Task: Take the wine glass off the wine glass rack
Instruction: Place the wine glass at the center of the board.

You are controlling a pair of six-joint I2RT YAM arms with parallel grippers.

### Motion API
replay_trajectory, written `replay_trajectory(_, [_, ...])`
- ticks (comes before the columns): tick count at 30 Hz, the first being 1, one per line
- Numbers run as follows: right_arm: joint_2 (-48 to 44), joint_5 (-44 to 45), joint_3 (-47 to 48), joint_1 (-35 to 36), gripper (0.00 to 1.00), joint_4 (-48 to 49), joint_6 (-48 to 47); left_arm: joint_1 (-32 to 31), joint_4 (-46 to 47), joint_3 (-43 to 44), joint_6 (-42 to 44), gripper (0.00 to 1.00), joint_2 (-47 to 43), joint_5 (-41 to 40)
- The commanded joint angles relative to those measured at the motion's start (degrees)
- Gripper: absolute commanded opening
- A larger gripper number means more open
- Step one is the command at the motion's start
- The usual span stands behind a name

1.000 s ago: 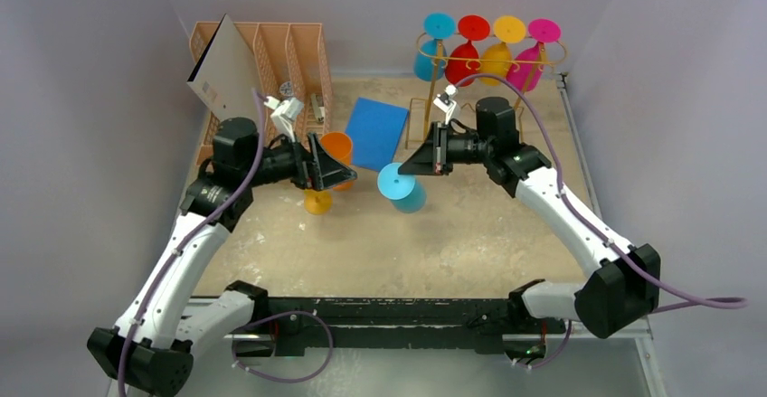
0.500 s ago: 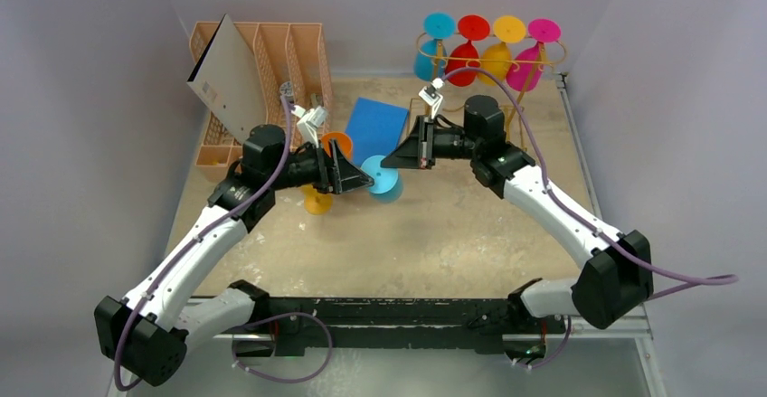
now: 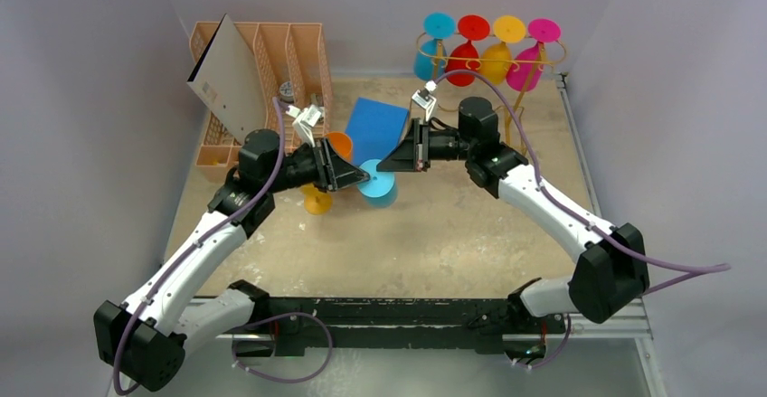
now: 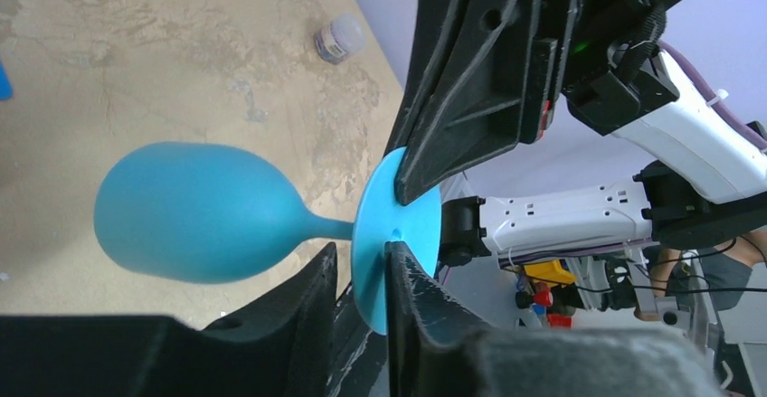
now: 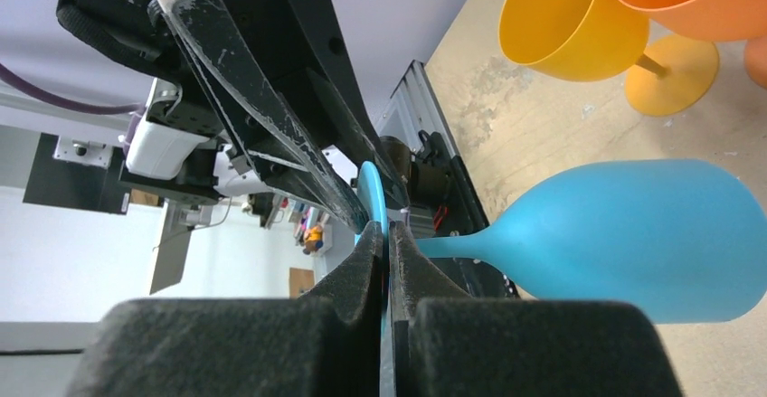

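1. Top view: the light is soft and even, coming from above. The tabletop (image 3: 425, 234) is bright, with only faint, short shadows under the arms (image 3: 553, 209).
2. The walls (image 3: 669, 99) look a dull lilac-grey and are dimmer toward the near corners.
3. Left wrist view: the blue glass (image 4: 190, 225) is sharp with a mild sheen. The left end effector (image 4: 360, 266) at the near edge is dark and blurred.
4. Right wrist view: the right end effector (image 5: 384, 248) is soft and out of focus. The background on the left is washed out to white.
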Motion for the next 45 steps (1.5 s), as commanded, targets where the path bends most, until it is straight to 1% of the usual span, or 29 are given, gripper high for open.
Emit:
replay_trajectory(1, [-0.04,-2.48,0.03,0.54,0.00,3.45,0.89,-0.28,5.01,-0.24,-1.77,0.20,-1.42,0.06])
replay_trajectory(6, [-0.77,-3.00,-0.48,0.55,0.00,2.42,0.08,-0.28,5.02,-0.20,-2.17,0.00,-1.87,-0.42])
replay_trajectory(10, [-2.31,-1.98,-2.16,0.55,0.00,1.88,-1.05,-0.26,5.01,0.62,-2.48,0.00,-1.31,0.67])
replay_trajectory(12, [-2.43,-1.97,-2.08,0.56,0.00,1.53,-1.20,-0.28,7.08,0.38,-2.72,0.00,-1.59,1.08])
replay_trajectory(19, [-2.72,-0.86,0.29,0.56,0.06,-3.66,-3.95,-0.28,8.99,-0.41,-2.96,0.00,-2.14,2.26])
replay_trajectory(23, [-3.30,0.17,0.32,0.58,0.16,-4.25,-4.29,-0.28,10.22,-0.38,-3.42,0.00,-1.53,3.30])
replay_trajectory(27, [-3.83,1.15,0.47,0.55,0.30,-5.44,-5.08,-0.28,11.35,-0.74,-3.89,0.00,-1.39,3.63])
replay_trajectory(30, [-4.19,2.09,0.68,0.56,0.38,-6.56,-5.91,-0.28,11.68,-0.76,-3.90,0.00,-1.39,3.65])
replay_trajectory(37, [-5.71,4.42,0.51,0.55,0.50,-7.92,-6.59,-0.28,12.53,-0.81,-4.09,0.00,-1.64,4.10])
replay_trajectory(42, [-8.52,12.02,-0.12,0.57,0.57,-10.61,-8.05,-0.32,14.07,-1.03,-4.40,0.00,-2.23,4.27])
replay_trajectory(45, [-10.09,13.45,-0.62,0.55,0.62,-11.99,-8.24,-0.27,15.03,-1.37,-4.58,0.00,-2.22,4.68])
